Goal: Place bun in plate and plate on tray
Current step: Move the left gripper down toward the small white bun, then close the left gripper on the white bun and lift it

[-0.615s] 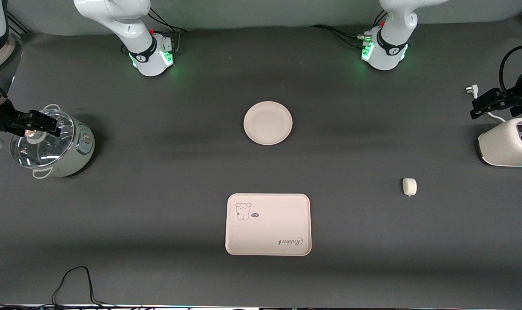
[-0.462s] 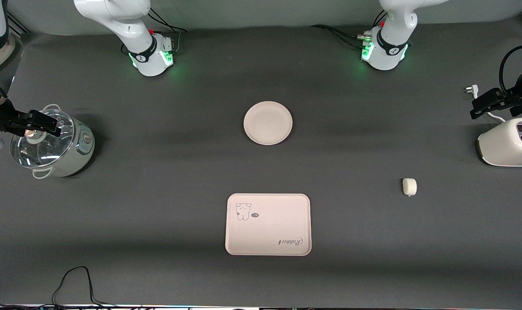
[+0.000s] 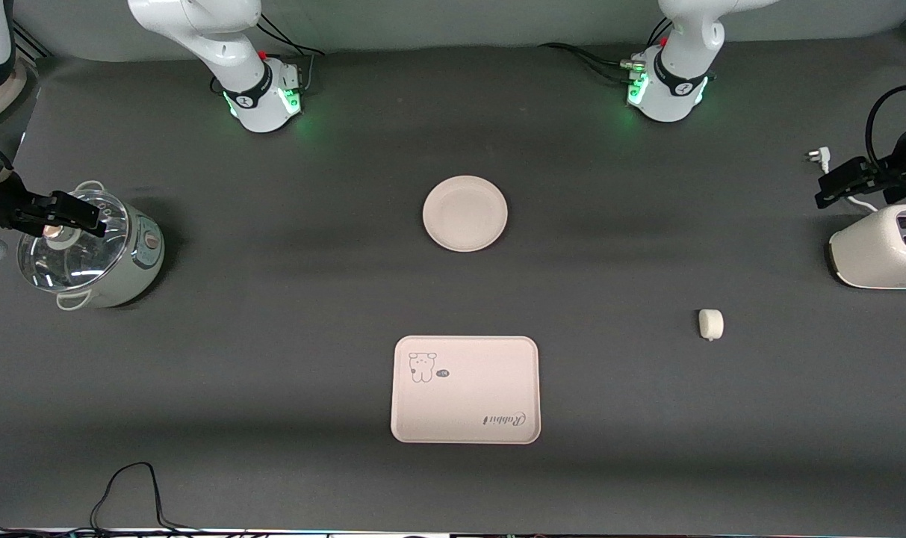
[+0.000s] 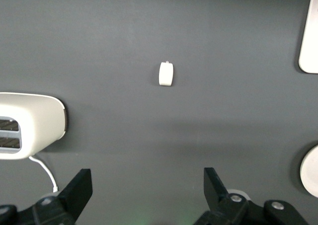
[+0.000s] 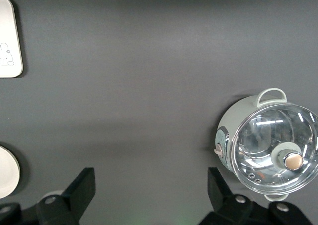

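The round cream plate point(image 3: 465, 213) lies bare at the table's middle. The rectangular tray point(image 3: 465, 388) with its animal drawing lies nearer to the front camera than the plate. The small off-white bun point(image 3: 710, 324) rests on the mat toward the left arm's end, apart from both. In the left wrist view the bun point(image 4: 166, 74) shows well ahead of my open left gripper point(image 4: 147, 185). My left gripper point(image 3: 837, 183) hangs over the toaster's edge. My right gripper point(image 3: 79, 215) hangs open over the pot, and my right gripper point(image 5: 149, 187) holds nothing.
A white toaster point(image 3: 878, 258) with a cord and plug stands at the left arm's end. A pale green pot with a glass lid point(image 3: 87, 250) stands at the right arm's end. A black cable point(image 3: 131, 493) lies by the table's edge nearest the front camera.
My left gripper has shifted slightly over the toaster. The bun, plate, tray and right arm have not moved.
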You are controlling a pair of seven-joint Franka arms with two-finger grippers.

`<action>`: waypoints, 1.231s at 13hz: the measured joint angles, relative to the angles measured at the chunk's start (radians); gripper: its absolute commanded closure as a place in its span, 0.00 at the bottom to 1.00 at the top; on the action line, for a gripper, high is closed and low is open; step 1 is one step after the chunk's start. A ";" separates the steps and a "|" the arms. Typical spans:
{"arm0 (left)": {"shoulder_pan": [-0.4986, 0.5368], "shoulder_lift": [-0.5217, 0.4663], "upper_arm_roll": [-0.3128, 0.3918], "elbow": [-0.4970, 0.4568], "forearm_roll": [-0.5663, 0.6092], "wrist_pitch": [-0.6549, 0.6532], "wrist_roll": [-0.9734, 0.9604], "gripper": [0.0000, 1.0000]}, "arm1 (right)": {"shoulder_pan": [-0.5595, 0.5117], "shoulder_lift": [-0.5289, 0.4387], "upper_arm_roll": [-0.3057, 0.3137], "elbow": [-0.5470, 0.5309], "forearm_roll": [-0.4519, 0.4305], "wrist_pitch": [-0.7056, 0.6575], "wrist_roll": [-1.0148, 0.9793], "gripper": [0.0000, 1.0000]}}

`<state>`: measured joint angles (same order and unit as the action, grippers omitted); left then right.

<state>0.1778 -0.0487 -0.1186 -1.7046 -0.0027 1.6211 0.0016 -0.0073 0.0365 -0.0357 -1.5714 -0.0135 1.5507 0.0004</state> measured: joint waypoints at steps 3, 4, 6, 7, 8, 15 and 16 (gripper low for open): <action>0.003 0.098 -0.001 -0.012 0.000 0.113 0.001 0.00 | 0.000 0.000 0.000 -0.002 0.000 0.000 0.000 0.00; 0.002 0.138 -0.003 -0.023 0.000 0.164 0.002 0.00 | 0.000 0.000 0.000 -0.002 0.000 0.000 0.000 0.00; 0.001 0.210 -0.008 -0.070 0.001 0.293 0.003 0.00 | 0.000 0.000 0.000 -0.003 0.000 0.000 0.000 0.00; -0.001 0.236 -0.010 -0.114 0.001 0.381 0.004 0.00 | 0.000 0.000 0.000 -0.004 0.000 0.000 0.000 0.00; -0.003 0.253 -0.013 -0.167 0.001 0.474 0.004 0.00 | 0.000 0.000 0.000 -0.005 0.000 0.000 0.000 0.00; -0.030 0.445 -0.016 -0.402 0.038 0.961 0.006 0.00 | 0.000 0.000 0.000 -0.009 0.000 0.000 0.000 0.00; -0.030 0.478 -0.014 -0.410 0.057 0.992 0.006 0.00 | 0.000 0.000 0.000 -0.010 0.000 0.000 0.000 0.00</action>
<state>0.1482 0.4290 -0.1324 -2.1150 0.0544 2.6132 0.0077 -0.0073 0.0364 -0.0357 -1.5809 -0.0135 1.5508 0.0004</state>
